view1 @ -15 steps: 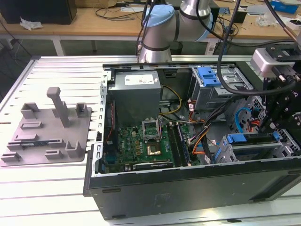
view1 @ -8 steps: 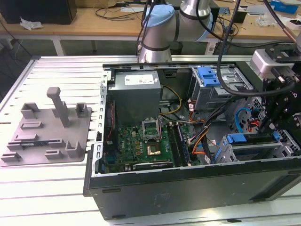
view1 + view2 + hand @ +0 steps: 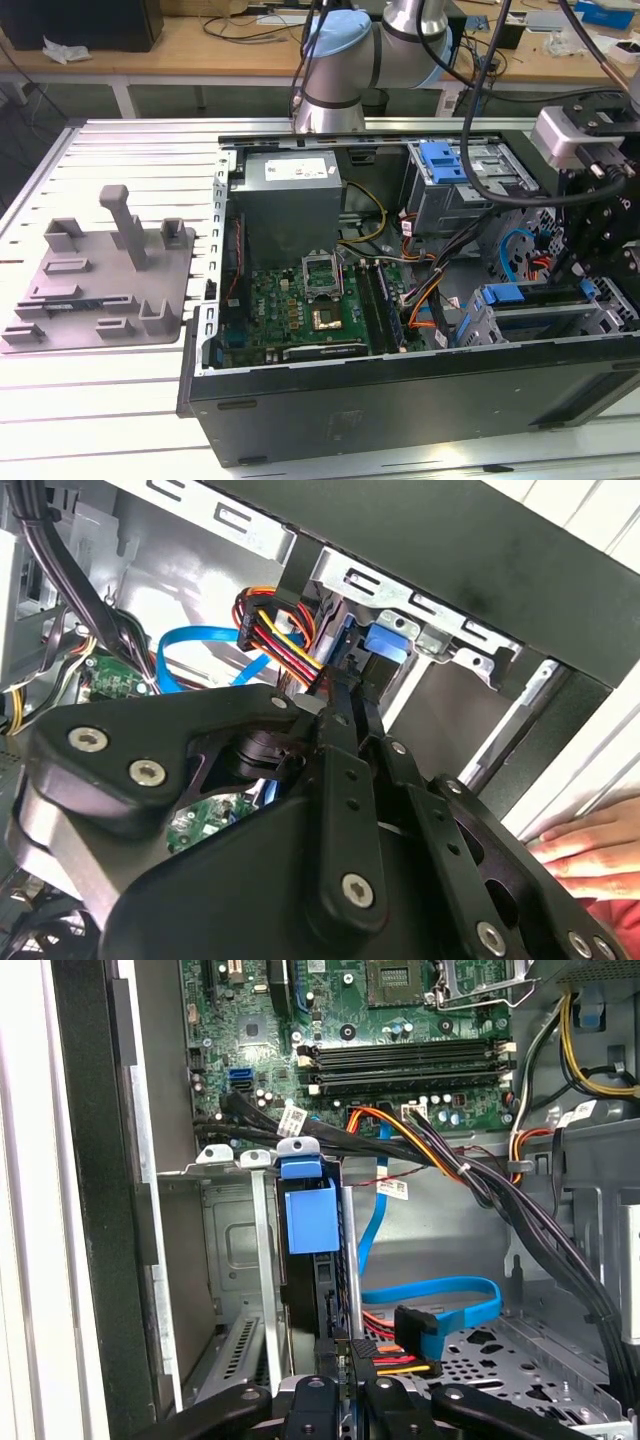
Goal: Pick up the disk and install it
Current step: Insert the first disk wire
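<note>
My claw point(image 3: 345, 1380) is pinching the disk point(image 3: 312, 1222) by its near edge. The disk is standing on edge, sitting deep in the drive bay point(image 3: 228, 1245) slot. Pickup is looking done, and seating seems nearly finished.

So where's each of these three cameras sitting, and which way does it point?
Exterior view: off the arm, looking down into the open computer case; the arm shows.
First wrist view: on the wrist, looking past the hand at the disk and motherboard.
Second wrist view: on the wrist, looking over the hand into the case.
Shared: both wrist views show the blue cable.
</note>
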Action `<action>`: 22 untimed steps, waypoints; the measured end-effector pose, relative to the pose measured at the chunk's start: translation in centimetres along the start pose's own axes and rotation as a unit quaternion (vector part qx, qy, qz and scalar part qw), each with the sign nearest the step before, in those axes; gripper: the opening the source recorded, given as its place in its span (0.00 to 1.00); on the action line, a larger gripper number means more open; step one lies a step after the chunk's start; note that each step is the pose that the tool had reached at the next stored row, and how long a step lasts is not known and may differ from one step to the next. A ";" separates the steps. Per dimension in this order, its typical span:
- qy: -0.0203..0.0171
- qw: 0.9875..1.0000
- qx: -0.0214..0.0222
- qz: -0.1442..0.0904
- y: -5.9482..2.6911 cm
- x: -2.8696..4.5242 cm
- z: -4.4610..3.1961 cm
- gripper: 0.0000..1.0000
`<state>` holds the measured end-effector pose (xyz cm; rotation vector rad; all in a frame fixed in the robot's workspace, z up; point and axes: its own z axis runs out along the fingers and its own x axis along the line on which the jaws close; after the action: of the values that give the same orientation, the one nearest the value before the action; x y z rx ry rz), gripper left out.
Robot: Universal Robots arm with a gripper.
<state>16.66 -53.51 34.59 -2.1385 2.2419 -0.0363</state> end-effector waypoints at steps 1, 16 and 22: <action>0.000 1.000 0.000 0.000 0.00 0.00 0.03 0.16; 0.000 1.000 0.000 0.000 -0.01 0.01 0.41 0.16; 0.000 1.000 0.000 -0.001 -0.01 0.08 0.44 0.16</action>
<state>16.69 -53.59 34.16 -2.1410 2.2394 -0.0360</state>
